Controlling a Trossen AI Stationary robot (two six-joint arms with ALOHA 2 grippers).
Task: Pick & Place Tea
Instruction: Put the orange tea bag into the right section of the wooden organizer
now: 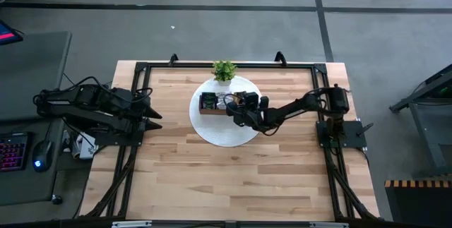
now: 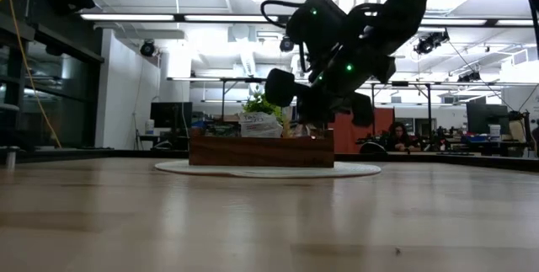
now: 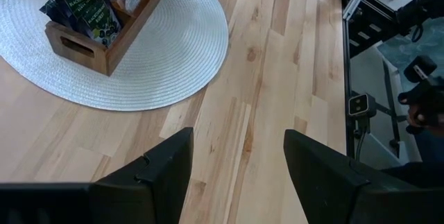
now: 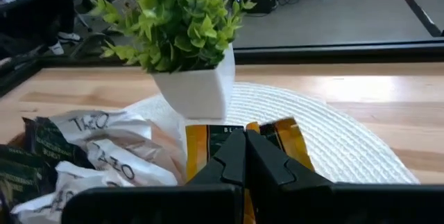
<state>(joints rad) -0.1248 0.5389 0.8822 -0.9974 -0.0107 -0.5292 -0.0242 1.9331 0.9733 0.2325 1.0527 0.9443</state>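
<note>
The wooden tray [image 1: 210,111] sits on a round white mat [image 1: 220,133]. Dark sachets [image 3: 82,7] stand in the tray's left compartment, white sachets [image 4: 104,148] in the middle and orange sachets [image 4: 205,144] at the right end. My right gripper [image 4: 244,144] is shut and hangs low over the tray's right end [image 2: 313,120], right in front of the orange sachets. My left gripper [image 3: 236,175] is open and waits above bare wood at the table's left side [image 1: 152,115]. My right gripper comes at the orange sachets [image 4: 284,137] slanting down from the table's right side. Its shut fingers [image 4: 232,156] cover the spot where they would meet the sachets. I cannot tell whether they touch one.
A small green plant in a white pot [image 4: 189,85] stands on the mat just behind the tray's far side [image 1: 224,70]. A black frame runs along the table's edges [image 1: 134,108]. Bare wood spreads across the near half of the table [image 1: 226,178].
</note>
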